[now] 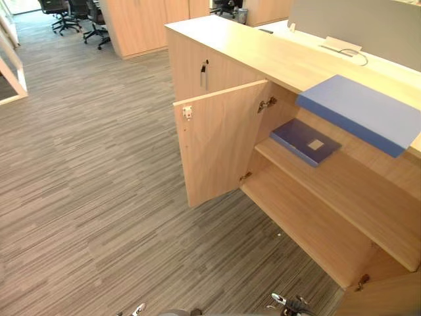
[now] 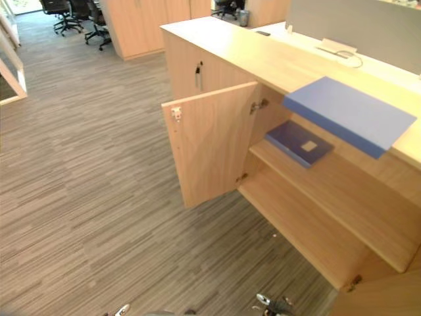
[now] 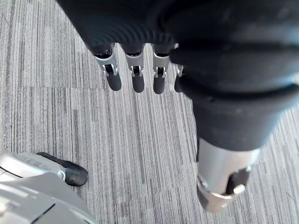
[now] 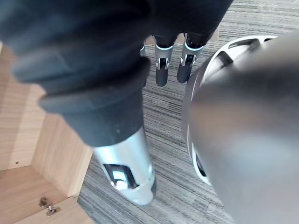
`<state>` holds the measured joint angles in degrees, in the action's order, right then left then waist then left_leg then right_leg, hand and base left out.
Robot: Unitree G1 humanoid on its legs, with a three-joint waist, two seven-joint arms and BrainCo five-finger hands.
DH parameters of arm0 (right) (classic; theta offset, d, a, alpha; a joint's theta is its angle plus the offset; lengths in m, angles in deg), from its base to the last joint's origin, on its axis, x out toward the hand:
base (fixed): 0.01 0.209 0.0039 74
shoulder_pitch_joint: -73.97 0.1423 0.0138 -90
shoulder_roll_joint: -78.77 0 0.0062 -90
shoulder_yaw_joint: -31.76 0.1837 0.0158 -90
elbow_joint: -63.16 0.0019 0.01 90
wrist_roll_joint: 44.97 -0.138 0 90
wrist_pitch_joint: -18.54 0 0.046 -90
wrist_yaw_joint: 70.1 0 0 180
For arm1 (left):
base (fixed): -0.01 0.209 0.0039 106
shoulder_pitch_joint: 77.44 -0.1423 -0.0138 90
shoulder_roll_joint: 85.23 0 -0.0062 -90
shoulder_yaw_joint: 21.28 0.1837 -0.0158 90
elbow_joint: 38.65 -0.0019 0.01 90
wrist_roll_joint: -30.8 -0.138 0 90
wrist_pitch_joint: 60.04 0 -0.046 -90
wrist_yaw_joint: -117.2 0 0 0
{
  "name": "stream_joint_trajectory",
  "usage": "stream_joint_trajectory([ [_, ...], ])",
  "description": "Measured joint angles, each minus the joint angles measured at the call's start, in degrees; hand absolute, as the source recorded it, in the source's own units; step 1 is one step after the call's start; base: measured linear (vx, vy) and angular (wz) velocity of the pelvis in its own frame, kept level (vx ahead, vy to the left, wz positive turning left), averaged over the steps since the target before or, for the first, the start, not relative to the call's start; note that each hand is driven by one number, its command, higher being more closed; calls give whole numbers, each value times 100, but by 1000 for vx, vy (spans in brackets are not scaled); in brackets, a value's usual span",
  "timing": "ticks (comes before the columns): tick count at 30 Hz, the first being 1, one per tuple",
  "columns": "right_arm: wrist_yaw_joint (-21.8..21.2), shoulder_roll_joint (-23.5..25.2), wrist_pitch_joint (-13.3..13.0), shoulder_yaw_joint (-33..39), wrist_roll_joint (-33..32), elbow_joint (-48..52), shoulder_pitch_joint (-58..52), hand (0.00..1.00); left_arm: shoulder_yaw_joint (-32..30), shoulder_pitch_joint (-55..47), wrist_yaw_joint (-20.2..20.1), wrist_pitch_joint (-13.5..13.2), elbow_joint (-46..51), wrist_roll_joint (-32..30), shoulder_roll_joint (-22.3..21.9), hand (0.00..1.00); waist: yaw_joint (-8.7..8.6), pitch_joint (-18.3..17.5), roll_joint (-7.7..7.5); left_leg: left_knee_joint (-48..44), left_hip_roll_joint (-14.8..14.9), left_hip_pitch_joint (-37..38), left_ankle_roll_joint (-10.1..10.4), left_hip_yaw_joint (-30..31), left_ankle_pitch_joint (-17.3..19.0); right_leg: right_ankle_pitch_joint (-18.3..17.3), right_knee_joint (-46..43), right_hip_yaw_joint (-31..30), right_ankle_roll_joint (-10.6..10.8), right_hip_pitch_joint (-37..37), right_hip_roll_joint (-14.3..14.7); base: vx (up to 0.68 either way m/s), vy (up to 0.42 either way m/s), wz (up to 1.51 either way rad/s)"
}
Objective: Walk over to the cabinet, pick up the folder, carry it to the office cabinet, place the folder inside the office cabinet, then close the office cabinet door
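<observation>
The dark blue folder (image 1: 304, 141) lay flat on the shelf (image 1: 358, 194) inside the office cabinet (image 1: 263, 56). Its far corner was hard to see under the cabinet top. A lighter blue flat board (image 1: 358, 112) lay on that top and poked out over the edge, just above the folder. The cabinet door (image 1: 220, 141) stood wide open. The cabinet's right side was cut off. The left hand (image 3: 135, 77) and the right hand (image 4: 161, 72) hung over the striped carpet (image 1: 85, 197), fingers loose and a little apart, holding nothing.
</observation>
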<state>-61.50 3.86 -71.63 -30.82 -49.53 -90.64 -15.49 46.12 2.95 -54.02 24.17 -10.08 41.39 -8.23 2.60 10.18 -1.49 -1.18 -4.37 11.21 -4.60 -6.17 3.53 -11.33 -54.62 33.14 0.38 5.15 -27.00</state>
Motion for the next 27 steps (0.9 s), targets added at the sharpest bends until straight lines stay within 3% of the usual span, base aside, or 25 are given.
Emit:
stream_joint_trajectory([
  [1, -2, -2, 2, -4, -5, -13, 23, 0, 6, 0, 22, 0, 4, 1, -40, 0, -5, 52, 75, -2, 149, 130, 52, -42, 114, -63, 724, 327, 73, 9, 246, 151, -68, -27],
  [2, -2, 7, 3, -21, -6, -44, 36, 0, 14, 2, 32, 0, 3, 1, -52, 0, -5, 67, 88, -1, 212, 177, 74, -77, 159, -49, 1128, 502, 96, 14, 362, 117, -109, -31],
  [3, -1, 14, 5, -89, -48, -132, 101, 0, 27, -12, 33, -1, 4, -6, -38, 0, 3, 56, 64, 4, 287, 183, 152, -197, 281, 69, 2029, 1062, 49, -21, 533, 93, -141, -44],
  [4, -1, 11, 7, -186, -66, -191, 129, 0, 6, -12, 32, 4, 5, -43, -3, 0, 32, 58, -10, -26, 279, 186, 182, -308, 454, 391, 2702, 1722, -348, -5, 611, 94, -162, -47],
  [5, -2, 11, 10, -185, -80, -228, 146, 0, -28, -11, 34, 11, 4, -98, 0, 0, 27, 68, -36, -63, 271, 189, 227, -348, 520, 523, 2913, 1933, -553, 4, 637, 134, -190, -52],
  [6, -4, -25, 16, -150, -106, -230, 146, 0, -81, -6, 33, 41, 0, -177, -69, 0, 3, 78, -10, -148, 364, 189, 308, -402, 674, 518, 3135, 2056, -631, -1, 804, 189, -187, -47],
  [7, -5, -67, 18, -154, -97, -229, 187, 0, -131, -8, 30, 49, 6, -232, -124, 0, -13, 31, 150, -192, 538, 153, 422, -479, 777, 417, 3248, 2046, -594, 33, 1058, 211, -185, -45],
  [10, -3, -59, 19, -151, -97, -261, 199, 0, -147, 23, 25, 66, 6, -305, -152, 0, -21, 17, 172, -521, 841, 135, 619, -653, 969, 61, 3240, 1950, -506, 34, 1424, 267, -198, -33],
  [12, 0, 10, 20, -127, -101, -347, 133, 0, -162, 38, 19, 87, 2, -308, -41, 0, -46, -48, 52, -2046, 1184, -364, 766, -691, 1107, -7, 3567, 1852, -516, -236, 1750, 342, -314, -24],
  [13, -3, 10, 20, -141, -103, -347, 116, 0, -189, 28, 18, 90, 2, -307, -61, 0, -33, -58, 67, -2583, 1301, -523, 770, -690, 1104, -6, 3694, 1801, -517, -360, 1871, 371, -290, -54],
  [15, -3, -11, 13, -192, -105, -352, 105, 0, -322, -107, 13, 93, 4, -296, -166, 0, 41, -112, 155, -4620, 1830, -1078, 1023, -684, 808, -21, 4090, 1376, -537, -750, 2357, 297, -79, -104],
  [17, 2, -7, -9, -236, -106, -443, 127, 0, -321, -117, -8, 100, 15, -245, -144, 0, 124, -122, 138, -5980, 2082, -1588, 1061, -717, 792, -79, 4229, 909, -553, -998, 2537, 360, 43, -132],
  [18, 28, -13, 8, -258, -106, -514, 162, 0, -306, -81, -10, 97, 19, -197, -116, 0, 135, -92, 94, -6228, 2092, -1880, 1005, -744, 830, -89, 4321, 659, -537, -1112, 2545, 308, 34, -106],
  [23, 67, -63, 22, -361, -99, -712, 159, 0, -192, -86, 8, 86, 36, -80, -103, 0, 200, 25, 29, -4980, 1948, -2463, 973, -433, 1110, 70, 4681, -272, -325, -1606, 2511, 243, 104, -106],
  [26, 68, -70, 7, -505, -87, -689, 218, 0, -110, -66, 29, 37, 151, 36, -98, 0, 288, 81, -8, -3001, 1451, -2494, 1079, 551, 1081, 151, 4856, -803, -98, -1759, 2314, 236, 278, -102],
  [27, 67, -70, -5, -510, -83, -664, 200, 0, -82, -37, 32, 20, 150, 69, -99, 0, 277, 92, 6, -2228, 1311, -2449, 1102, 969, 909, 157, 4931, -952, 117, -1827, 2242, 253, 381, -69],
])
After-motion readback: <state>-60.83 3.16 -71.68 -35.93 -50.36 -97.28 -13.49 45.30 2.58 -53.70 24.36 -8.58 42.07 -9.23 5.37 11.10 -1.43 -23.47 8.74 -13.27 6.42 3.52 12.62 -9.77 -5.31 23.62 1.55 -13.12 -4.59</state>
